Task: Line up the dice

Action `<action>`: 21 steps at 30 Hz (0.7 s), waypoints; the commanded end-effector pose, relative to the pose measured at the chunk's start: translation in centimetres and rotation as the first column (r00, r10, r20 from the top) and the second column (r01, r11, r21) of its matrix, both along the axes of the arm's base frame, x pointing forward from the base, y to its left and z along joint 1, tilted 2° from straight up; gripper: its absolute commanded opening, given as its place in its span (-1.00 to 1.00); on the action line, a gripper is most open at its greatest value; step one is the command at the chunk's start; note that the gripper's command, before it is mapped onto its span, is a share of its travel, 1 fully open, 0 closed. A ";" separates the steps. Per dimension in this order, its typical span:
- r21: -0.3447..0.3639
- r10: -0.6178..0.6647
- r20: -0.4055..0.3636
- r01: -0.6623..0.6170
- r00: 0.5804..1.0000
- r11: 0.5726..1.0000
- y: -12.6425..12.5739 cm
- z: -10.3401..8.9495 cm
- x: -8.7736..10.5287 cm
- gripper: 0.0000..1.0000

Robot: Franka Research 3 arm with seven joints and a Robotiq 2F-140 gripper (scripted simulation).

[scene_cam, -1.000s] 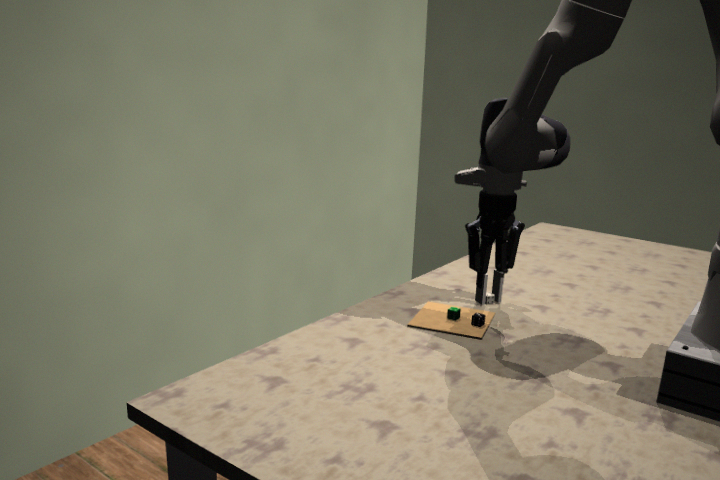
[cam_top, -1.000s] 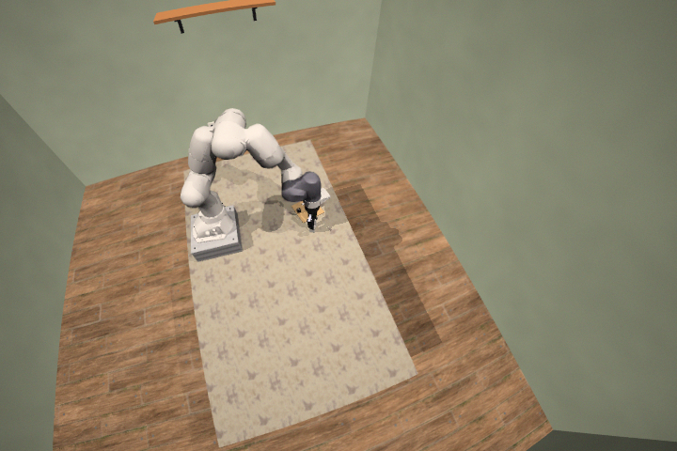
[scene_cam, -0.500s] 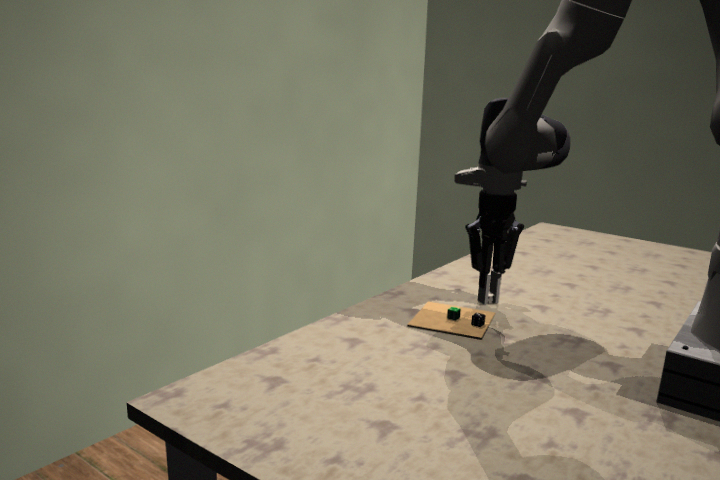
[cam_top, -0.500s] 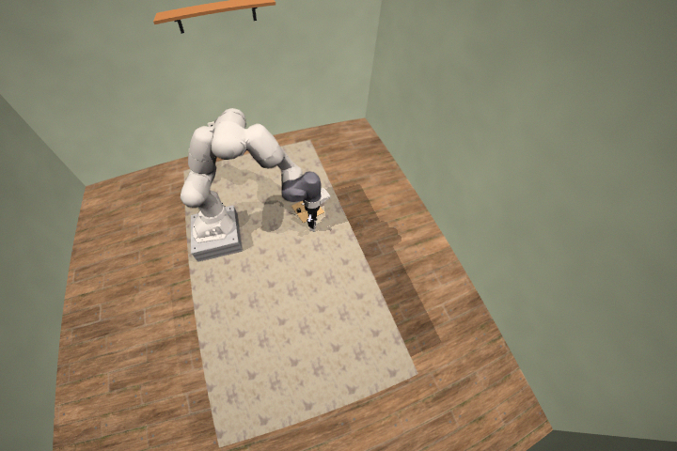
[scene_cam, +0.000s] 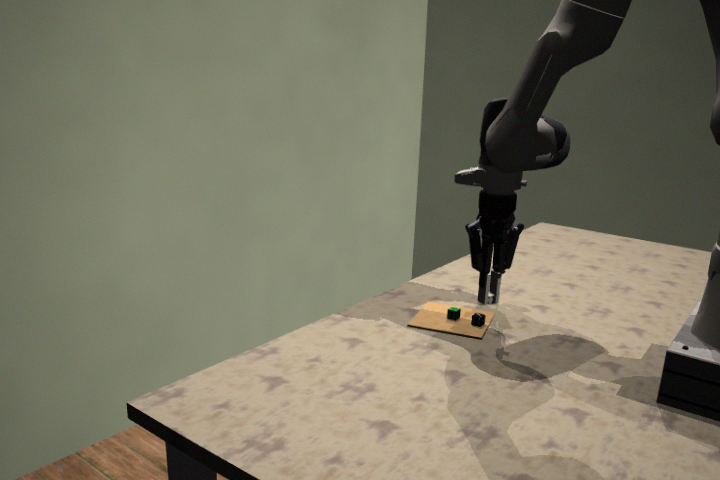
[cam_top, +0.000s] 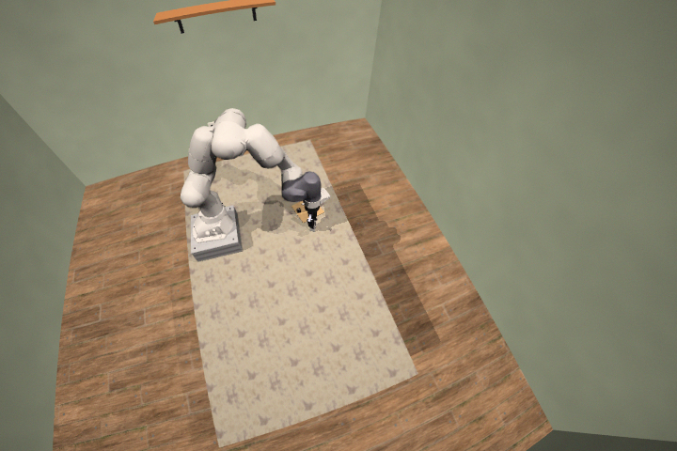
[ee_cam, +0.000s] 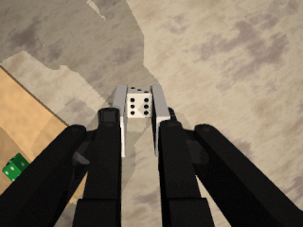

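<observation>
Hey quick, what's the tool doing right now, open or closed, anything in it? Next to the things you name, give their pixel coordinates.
Tool [cam_top: 311, 225] [scene_cam: 489, 301] [ee_cam: 139, 100]: closed on the white die [scene_cam: 490, 297] [ee_cam: 139, 105], a finger at either side.

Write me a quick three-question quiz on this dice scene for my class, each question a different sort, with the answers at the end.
1. Multiple choice: which die on the mat is nearer the base?
A) the green die
B) the black die
2. True or false: the white die rests on the mat beside the green die.
3. Fill in: in the wrist view, the white die's large face shows ____ pips.

Key: 1 B; 2 false, it is between the fingers, off the mat; 3 six.
</observation>
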State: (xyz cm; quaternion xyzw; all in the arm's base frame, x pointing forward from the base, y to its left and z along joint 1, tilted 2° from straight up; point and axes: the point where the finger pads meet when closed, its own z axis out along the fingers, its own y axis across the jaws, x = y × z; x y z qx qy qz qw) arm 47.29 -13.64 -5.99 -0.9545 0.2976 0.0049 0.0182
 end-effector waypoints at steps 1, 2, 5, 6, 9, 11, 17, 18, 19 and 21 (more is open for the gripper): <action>-0.001 -0.002 0.001 0.002 1.000 1.000 0.0 -0.1 0.1 -0.81; -0.001 -0.002 0.001 0.002 1.000 1.000 0.0 -0.1 0.1 -0.81; -0.001 -0.002 0.001 0.002 1.000 1.000 0.0 -0.1 0.1 -0.81; -0.001 -0.002 0.001 0.002 1.000 1.000 0.0 -0.1 0.1 -0.81; -0.001 -0.002 0.001 0.002 1.000 1.000 0.0 -0.1 0.1 -0.81; -0.001 -0.002 0.001 0.002 1.000 1.000 0.0 -0.1 0.1 -0.81; -0.001 -0.002 0.001 0.002 1.000 1.000 0.0 0.9 0.1 -0.81; -0.001 -0.002 0.001 0.002 1.000 1.000 -0.1 1.4 0.1 -0.81; -0.001 -0.002 0.001 0.002 1.000 1.000 -0.1 2.0 0.1 -0.81; -0.001 -0.002 0.001 0.002 1.000 1.000 -0.1 3.3 0.1 -0.81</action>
